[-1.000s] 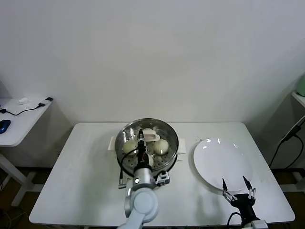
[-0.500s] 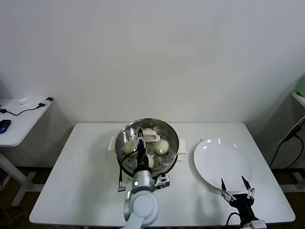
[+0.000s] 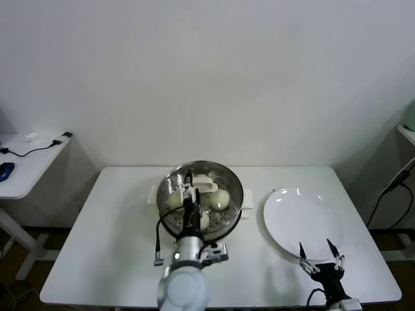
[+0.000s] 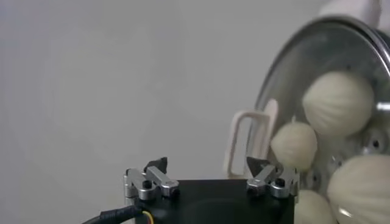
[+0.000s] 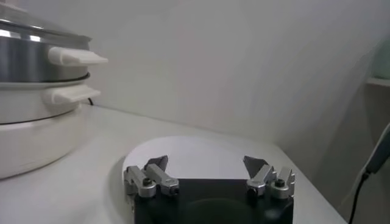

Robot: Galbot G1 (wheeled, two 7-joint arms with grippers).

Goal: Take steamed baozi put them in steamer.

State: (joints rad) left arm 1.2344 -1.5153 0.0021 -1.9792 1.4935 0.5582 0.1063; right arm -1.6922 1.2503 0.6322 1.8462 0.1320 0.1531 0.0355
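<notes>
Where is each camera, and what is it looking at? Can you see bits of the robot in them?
Head view: sits on the robot's head, looking down at the table, steamer and plate; shows the left gripper over the steamer and the right gripper by the plate.
Left wrist view: sits on the left arm, looking into the steamer at the buns; shows the open left gripper.
Right wrist view: sits on the right arm, looking across the plate; shows the open right gripper.
Shared: all three views show the steamer.
</notes>
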